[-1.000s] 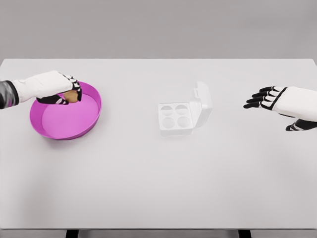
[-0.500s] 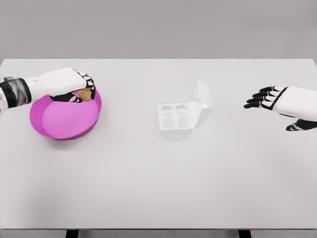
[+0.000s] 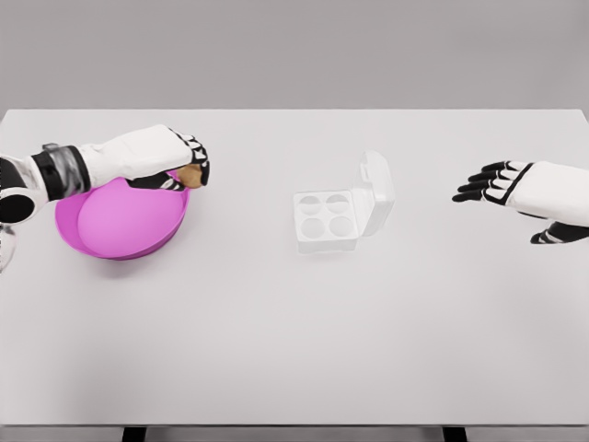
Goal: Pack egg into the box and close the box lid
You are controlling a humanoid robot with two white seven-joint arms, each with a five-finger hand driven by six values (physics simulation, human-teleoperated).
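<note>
From the head view, our left hand [image 3: 175,158] grips the egg [image 3: 190,174] above the pink bowl's [image 3: 120,241] rim; our right hand [image 3: 515,187] hovers spread. A loose pinch could drop it short of the open box [image 3: 342,214].

The left arm reaches in from the picture's left edge, forearm nearly level and angled slightly upward toward the wrist. The left hand [image 3: 170,158] is turned palm down, its black-tipped fingers [image 3: 195,166] curled tight around a small brown egg [image 3: 190,175]. The right arm comes in from the right edge, held level. The right hand [image 3: 512,187] hangs with its fingers [image 3: 477,184] spread and loosely extended toward the left, thumb dropped below, holding nothing.
</note>
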